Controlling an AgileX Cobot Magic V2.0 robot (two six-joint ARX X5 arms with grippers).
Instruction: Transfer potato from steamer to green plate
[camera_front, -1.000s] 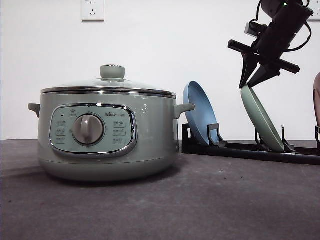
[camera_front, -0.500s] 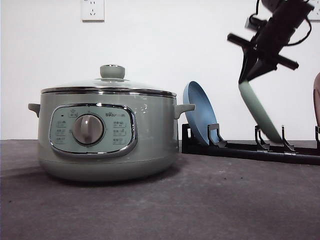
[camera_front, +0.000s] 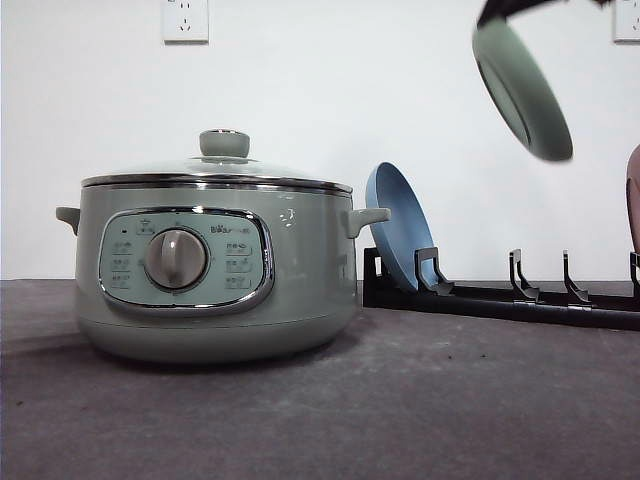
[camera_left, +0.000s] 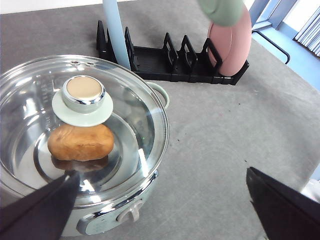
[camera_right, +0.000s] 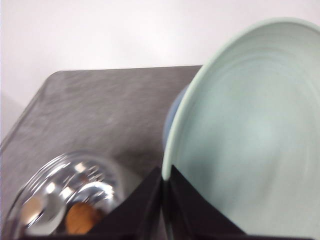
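Note:
The pale green steamer (camera_front: 210, 265) stands on the left of the table with its glass lid (camera_left: 75, 125) on. Through the lid I see the orange-brown potato (camera_left: 80, 142) lying inside; the right wrist view also catches the potato (camera_right: 82, 217). My left gripper (camera_left: 165, 210) hovers open above the steamer's front edge, holding nothing. The green plate (camera_front: 522, 90) hangs tilted in the air at the upper right, clear of the rack. My right gripper (camera_right: 162, 175) is shut on the rim of the green plate (camera_right: 250, 135).
A black dish rack (camera_front: 500, 295) stands at the back right with a blue plate (camera_front: 398, 225) upright in its left slot. A pink plate (camera_left: 232, 42) leans at the rack's far end. Bare grey table lies in front of the rack.
The right gripper has lifted the green plate up out of the rack slot, and the arm has risen past the top of the front view. The steamer has not moved.

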